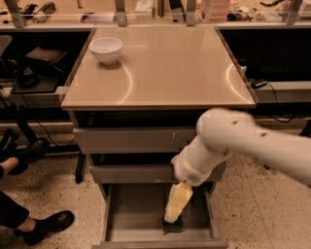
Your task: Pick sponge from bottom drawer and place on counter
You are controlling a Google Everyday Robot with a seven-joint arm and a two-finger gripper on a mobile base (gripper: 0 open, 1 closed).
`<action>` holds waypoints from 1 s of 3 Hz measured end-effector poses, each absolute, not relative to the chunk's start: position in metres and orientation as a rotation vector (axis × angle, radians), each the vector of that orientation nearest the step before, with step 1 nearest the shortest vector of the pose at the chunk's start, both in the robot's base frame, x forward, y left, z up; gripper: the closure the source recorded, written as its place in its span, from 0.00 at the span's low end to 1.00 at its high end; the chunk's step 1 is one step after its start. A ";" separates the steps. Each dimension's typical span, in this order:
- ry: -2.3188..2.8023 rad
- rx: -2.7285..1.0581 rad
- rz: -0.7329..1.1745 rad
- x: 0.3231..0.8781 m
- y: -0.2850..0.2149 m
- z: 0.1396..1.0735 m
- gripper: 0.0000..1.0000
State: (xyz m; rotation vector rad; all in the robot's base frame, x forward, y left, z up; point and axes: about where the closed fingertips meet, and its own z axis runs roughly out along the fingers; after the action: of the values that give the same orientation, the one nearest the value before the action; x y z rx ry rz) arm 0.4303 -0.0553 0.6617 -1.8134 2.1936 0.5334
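The bottom drawer (131, 214) is pulled open and shows its plain grey inside. The dark green sponge (175, 228) lies flat near the drawer's front, right of middle, partly hidden. My white arm comes in from the right and reaches down into the drawer. My cream-coloured gripper (171, 217) points downward with its tip right at the sponge's top, touching or just above it. The tan counter (165, 68) tops the grey cabinet, with the two shallower drawers slightly open below it.
A white bowl (106, 49) stands on the counter's back left corner. A person's black shoes (46, 226) are on the speckled floor at the left. A cluttered shelf with metal posts (146, 9) runs behind. Dark shelving and cables flank the cabinet.
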 end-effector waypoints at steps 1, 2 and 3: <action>2.301 -1.789 0.639 0.427 -0.012 0.548 0.00; 2.309 -1.724 0.704 0.431 0.007 0.516 0.00; 2.308 -1.728 0.700 0.431 0.005 0.519 0.00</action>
State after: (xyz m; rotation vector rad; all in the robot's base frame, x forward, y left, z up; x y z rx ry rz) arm 0.4307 0.0051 0.5189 -1.7279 2.3076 0.6996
